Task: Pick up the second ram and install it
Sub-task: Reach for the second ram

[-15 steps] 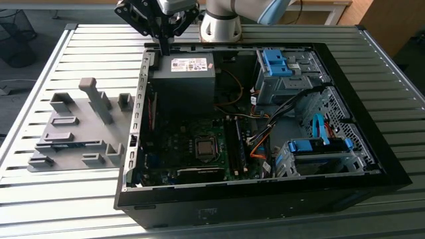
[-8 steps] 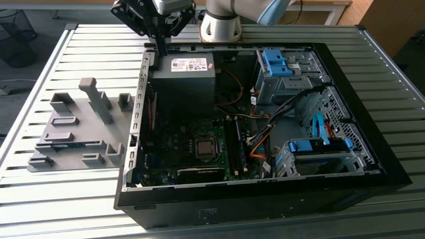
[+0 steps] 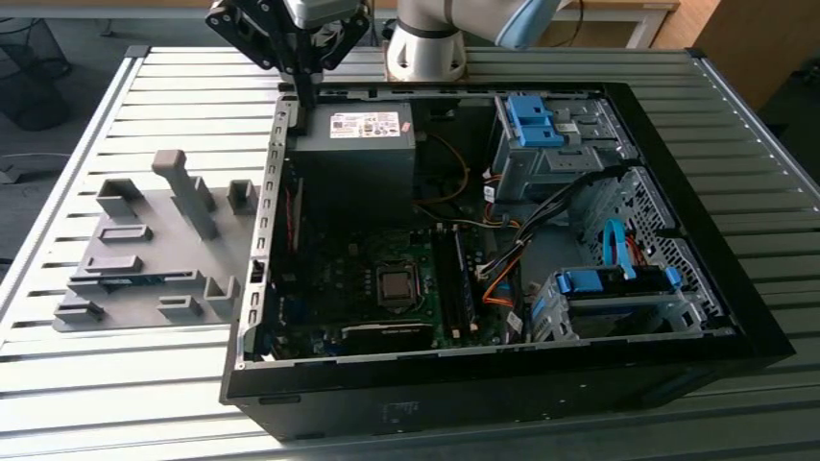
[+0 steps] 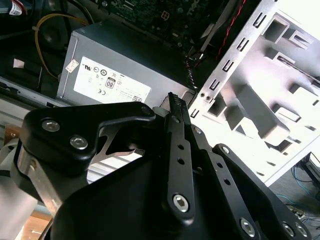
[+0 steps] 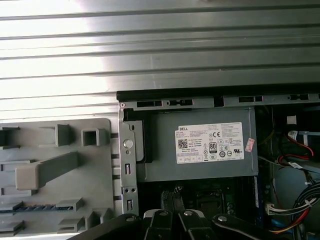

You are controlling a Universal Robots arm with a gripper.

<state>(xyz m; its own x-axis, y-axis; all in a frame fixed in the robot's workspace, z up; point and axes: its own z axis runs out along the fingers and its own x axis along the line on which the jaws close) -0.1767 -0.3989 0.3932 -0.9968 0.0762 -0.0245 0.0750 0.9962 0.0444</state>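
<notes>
Closest to me sits the black computer case [image 3: 513,389], lying open on the slatted table [image 3: 129,403] with its board [image 3: 372,288] facing up. Beside it, on the exterior view's left, I see the grey holder plate [image 3: 154,206]. The second ram [image 3: 129,280] lies in a slot toward the plate's near end, a thin blue strip well apart from the gripper [image 3: 305,96]. Farther back is the grey power supply [image 3: 352,154]. The gripper hangs over its far corner, fingers pressed together on nothing.

Looks like a lab workshop: opened computer case [image 3: 513,403] on a slatted metal workbench [image 3: 129,384].
</notes>
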